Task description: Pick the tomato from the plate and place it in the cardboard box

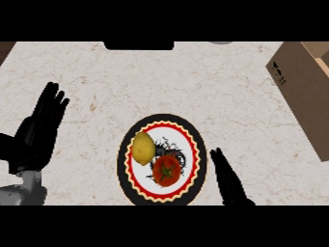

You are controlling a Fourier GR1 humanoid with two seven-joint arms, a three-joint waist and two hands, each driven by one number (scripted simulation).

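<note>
Tomato is sitting on the plate, lower right of centre, green stem end facing up — roughly round, slightly taller than wide in this view. A lemon is lying just beside it, upper left, long axis running up-down. Right hand is hovering at the plate's right rim, fingers straight, holding nothing. Left hand is resting open at left, fingers up. Cardboard box is standing well apart at the right edge of the counter.
</note>
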